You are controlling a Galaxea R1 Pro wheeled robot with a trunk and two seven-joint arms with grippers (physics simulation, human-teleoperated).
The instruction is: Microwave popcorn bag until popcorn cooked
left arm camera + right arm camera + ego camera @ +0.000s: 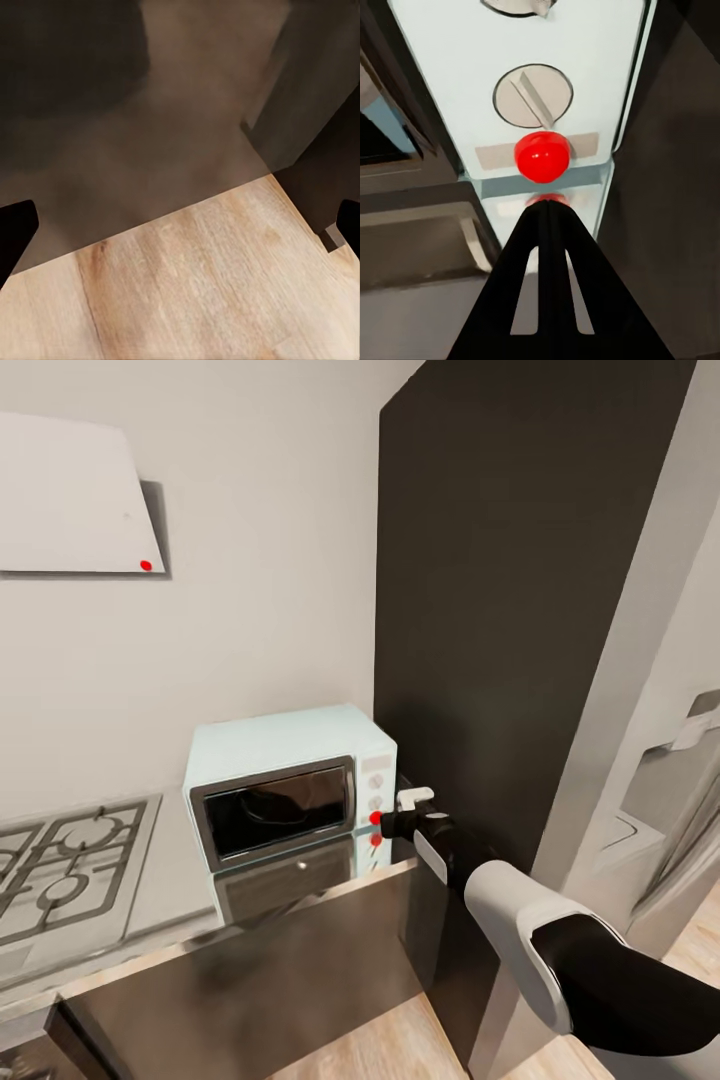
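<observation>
We see the right gripper [547, 217], fingers together, at the red button [541, 156] of the microwave [285, 785], frame centre. The door is closed, so we judge heating about to start; its contents are indiscernible.

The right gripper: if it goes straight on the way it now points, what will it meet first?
Most likely the round red button on the pale mint-blue microwave, just below the grey knob. The shut right gripper points at it from close by; the exact gap is unclear.
</observation>
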